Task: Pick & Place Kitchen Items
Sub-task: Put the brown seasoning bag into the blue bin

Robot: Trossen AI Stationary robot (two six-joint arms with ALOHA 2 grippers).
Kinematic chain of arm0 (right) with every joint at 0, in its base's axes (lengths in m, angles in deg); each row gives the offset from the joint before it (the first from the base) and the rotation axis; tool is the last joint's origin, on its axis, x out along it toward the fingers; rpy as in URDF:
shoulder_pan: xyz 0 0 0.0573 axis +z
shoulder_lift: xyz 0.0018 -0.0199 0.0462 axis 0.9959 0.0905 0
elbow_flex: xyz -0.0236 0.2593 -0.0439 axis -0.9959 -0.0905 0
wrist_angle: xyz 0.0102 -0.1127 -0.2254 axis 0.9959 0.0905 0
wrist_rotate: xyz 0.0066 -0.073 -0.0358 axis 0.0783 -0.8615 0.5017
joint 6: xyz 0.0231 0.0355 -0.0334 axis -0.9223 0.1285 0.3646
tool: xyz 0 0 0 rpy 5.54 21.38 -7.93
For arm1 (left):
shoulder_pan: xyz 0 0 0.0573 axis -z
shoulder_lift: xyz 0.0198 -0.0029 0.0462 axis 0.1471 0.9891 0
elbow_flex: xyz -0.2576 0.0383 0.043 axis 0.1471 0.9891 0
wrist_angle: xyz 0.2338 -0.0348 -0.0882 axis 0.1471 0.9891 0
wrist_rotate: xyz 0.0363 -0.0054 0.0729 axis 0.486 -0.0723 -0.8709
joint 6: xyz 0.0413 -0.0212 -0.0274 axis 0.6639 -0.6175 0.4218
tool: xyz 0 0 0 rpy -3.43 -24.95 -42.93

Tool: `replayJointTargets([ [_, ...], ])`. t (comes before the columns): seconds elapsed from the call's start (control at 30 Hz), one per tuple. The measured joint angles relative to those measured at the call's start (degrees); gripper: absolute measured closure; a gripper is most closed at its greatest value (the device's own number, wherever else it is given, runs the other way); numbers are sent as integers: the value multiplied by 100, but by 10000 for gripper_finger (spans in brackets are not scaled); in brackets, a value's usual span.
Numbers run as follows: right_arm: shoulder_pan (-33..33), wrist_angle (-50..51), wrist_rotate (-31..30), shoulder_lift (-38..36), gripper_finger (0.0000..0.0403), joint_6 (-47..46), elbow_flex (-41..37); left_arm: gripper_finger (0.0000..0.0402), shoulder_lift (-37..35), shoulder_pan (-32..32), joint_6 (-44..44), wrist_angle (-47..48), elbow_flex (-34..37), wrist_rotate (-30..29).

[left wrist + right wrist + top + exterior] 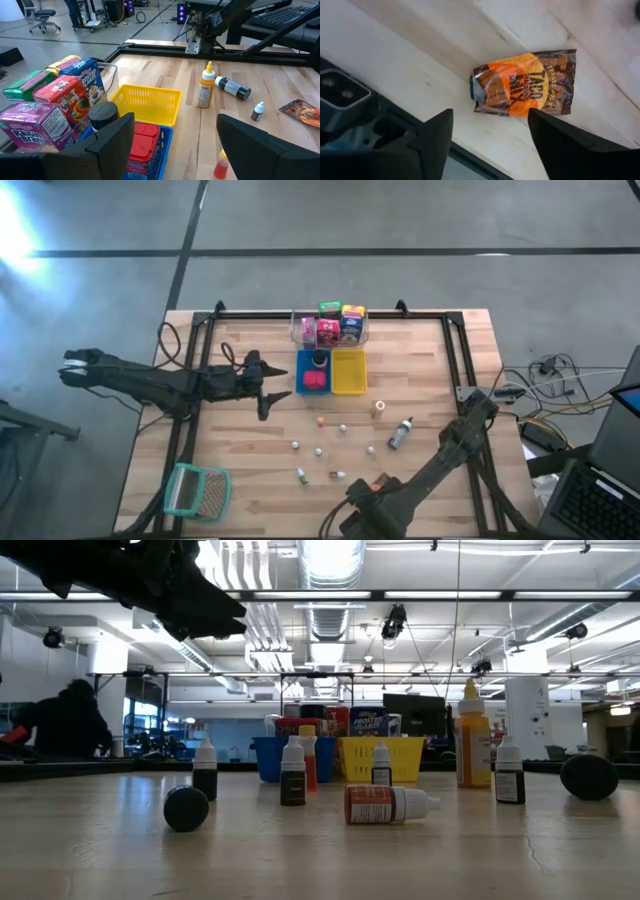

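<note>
Right hand (487, 145) hangs low at the table's (240, 480) near edge, fingers spread, directly over an orange taco seasoning packet (524, 84) lying flat on the wood, gripping nothing. Just beyond it, small dropper bottles (318, 451) stand scattered across the middle of the table, two lying on their sides (390, 804), with a grey bottle (400, 434) tipped over to the right. The teal-rimmed mesh basket (196, 490) sits at the near left corner. Farther back, the left hand (272, 392) hovers with fingers apart and empty, just beside the blue tray (301, 370) holding a red container (144, 142). The yellow tray (148, 103) sits next to it, and behind both, the clear tub (296, 332) holds cereal boxes (62, 107).
</note>
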Motion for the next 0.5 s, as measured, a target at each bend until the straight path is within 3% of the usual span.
replayJointTargets([
  [0.5,-2,-553,-50,-2,215,83,-648,115,0,0,0,31,0,1],
])
